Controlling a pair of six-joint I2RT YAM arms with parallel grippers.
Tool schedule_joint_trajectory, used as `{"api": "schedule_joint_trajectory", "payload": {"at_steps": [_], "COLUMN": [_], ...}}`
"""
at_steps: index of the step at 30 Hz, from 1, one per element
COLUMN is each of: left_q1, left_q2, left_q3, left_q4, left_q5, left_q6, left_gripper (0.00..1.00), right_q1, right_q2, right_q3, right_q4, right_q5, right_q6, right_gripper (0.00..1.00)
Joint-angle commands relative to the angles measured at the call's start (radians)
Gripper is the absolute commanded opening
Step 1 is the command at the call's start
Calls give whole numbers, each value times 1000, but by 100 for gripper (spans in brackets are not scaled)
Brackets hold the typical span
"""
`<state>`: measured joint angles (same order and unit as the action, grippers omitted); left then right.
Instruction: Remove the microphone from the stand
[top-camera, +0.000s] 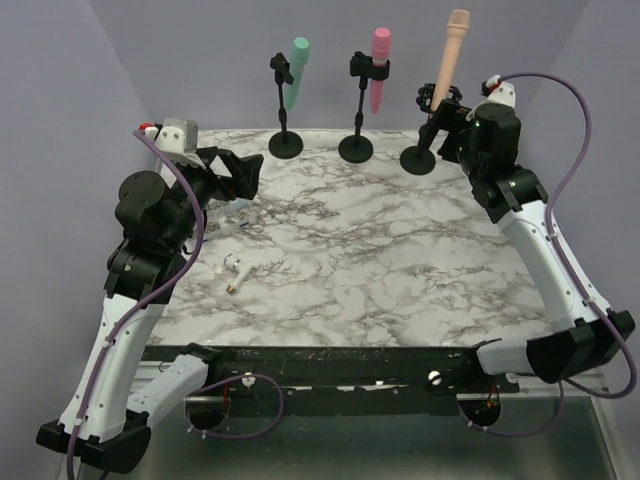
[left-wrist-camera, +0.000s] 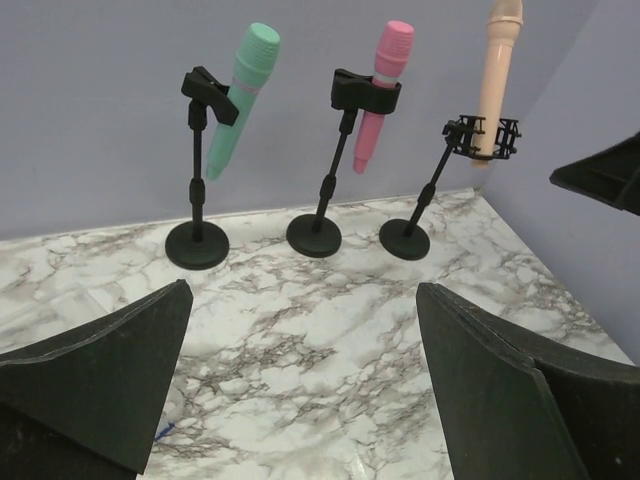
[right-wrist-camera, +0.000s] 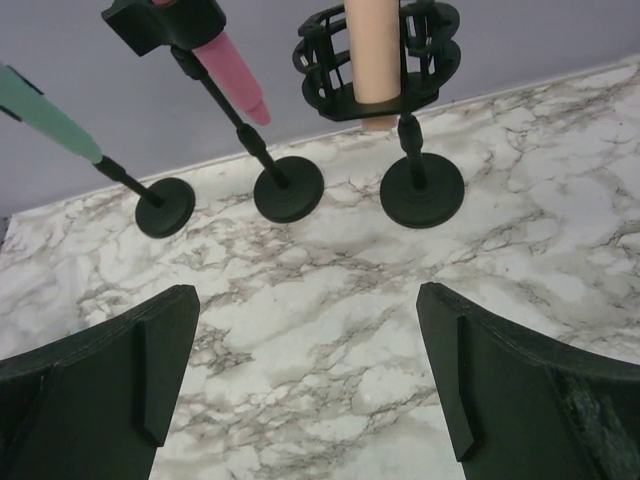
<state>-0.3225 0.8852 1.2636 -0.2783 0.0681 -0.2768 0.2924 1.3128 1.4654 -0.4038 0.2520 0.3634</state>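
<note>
Released, the right end effector (right-wrist-camera: 307, 295) faces the peach microphone (right-wrist-camera: 372, 50) just ahead, propped in its stand (right-wrist-camera: 422, 192) for lifting out; the left end effector (left-wrist-camera: 305, 290) is released too.

A green microphone (top-camera: 296, 72), a pink microphone (top-camera: 381, 65) and a taller peach microphone (top-camera: 452, 50) sit in black round-based stands (top-camera: 356, 148) along the marble table's (top-camera: 400, 260) far edge, peach nearest the right corner.
</note>
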Motion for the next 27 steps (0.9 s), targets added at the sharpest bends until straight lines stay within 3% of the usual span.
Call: {"api": "schedule_joint_trajectory", "payload": {"at_steps": [1,19,27], "left_q1": [-1,-1,-1], "left_q2": [21,76,89], "left_q3": [-20,-28,-32], "left_q4": [25,33,36], "left_q5": [45,82,88], "left_q6": [8,-5,-10], "left_gripper": [99,99,99], "right_q1": [-4,-28,-62], "right_q2": [111,540,681], "right_q3": [120,632,742], "right_q4": [69,171,237], "right_q5": [78,265,274], "right_q6": [-37,-216,-262], "right_gripper": [100,100,100]}}
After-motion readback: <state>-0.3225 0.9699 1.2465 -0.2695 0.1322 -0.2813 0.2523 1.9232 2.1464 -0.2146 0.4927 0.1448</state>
